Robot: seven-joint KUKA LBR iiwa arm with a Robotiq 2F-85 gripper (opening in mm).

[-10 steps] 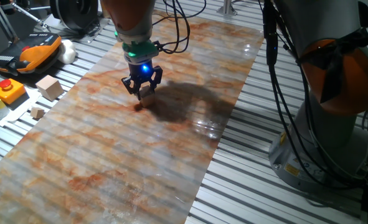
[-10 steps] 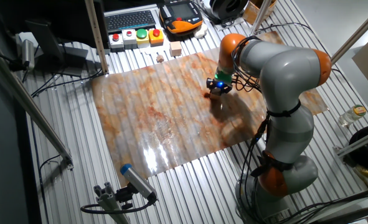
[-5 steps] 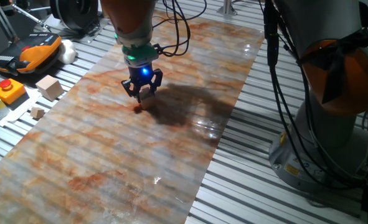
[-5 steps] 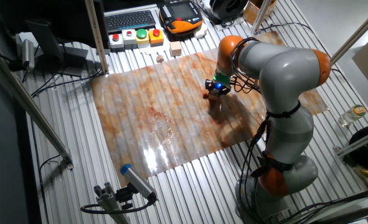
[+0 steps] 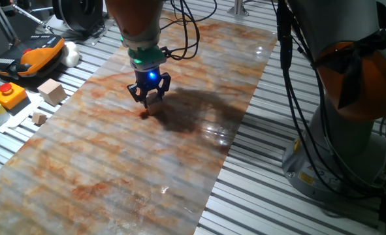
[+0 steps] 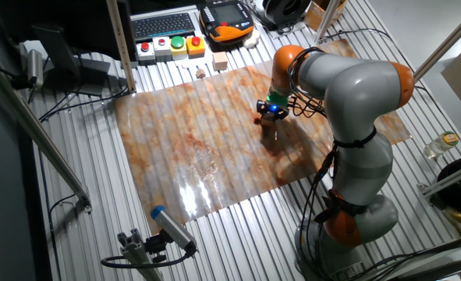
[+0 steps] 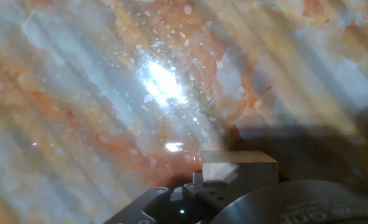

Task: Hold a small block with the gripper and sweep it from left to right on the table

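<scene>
My gripper (image 5: 148, 99), a black claw with a blue light and a teal ring, points down at the marbled mat (image 5: 114, 150) in its upper middle. It is shut on the small block (image 7: 238, 167), a light-brown wooden cube that sits between the fingers at the mat's surface. In the hand view the block shows at the bottom, right of centre, against the gripper body. In the other fixed view the gripper (image 6: 270, 114) is a little right of the mat's centre, and the block can just be made out there between the fingers.
A larger pale cube (image 5: 51, 91) and a tiny cube (image 5: 39, 118) lie off the mat's left edge. An orange pendant (image 5: 39, 55) and button boxes (image 5: 8, 94) lie beyond them. The arm's base (image 5: 349, 130) stands on the right. A keyboard (image 6: 164, 26) is at the back.
The gripper with the block has shifted a little along the mat, towards the left in the other fixed view. The loose cubes have not moved.
</scene>
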